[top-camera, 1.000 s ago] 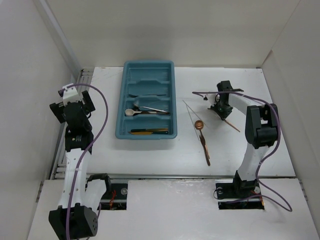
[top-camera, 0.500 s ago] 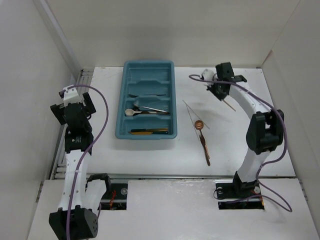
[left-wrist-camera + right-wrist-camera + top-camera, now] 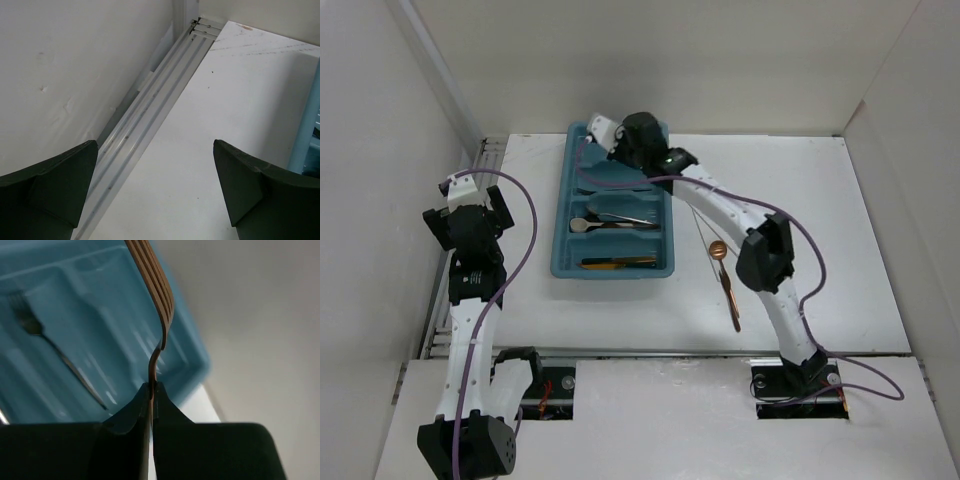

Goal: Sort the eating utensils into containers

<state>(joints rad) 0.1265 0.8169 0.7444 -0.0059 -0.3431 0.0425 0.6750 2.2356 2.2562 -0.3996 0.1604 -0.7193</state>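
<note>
White table point(image 3: 820, 200): teal tray point(image 3: 561, 225), copper spoon point(image 3: 727, 284)

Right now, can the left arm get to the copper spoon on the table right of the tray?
Probably not easily. The left gripper sits open far off to the left, the tray lies between it and the spoon, and the right arm crosses close by that spot.

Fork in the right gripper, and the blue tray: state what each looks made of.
Fork: likely metal, polished copper-coloured finish; thin, with bright streaks along the tines. Tray: probably moulded plastic, teal-blue, slightly glossy; rounded rim, soft highlights.
</note>
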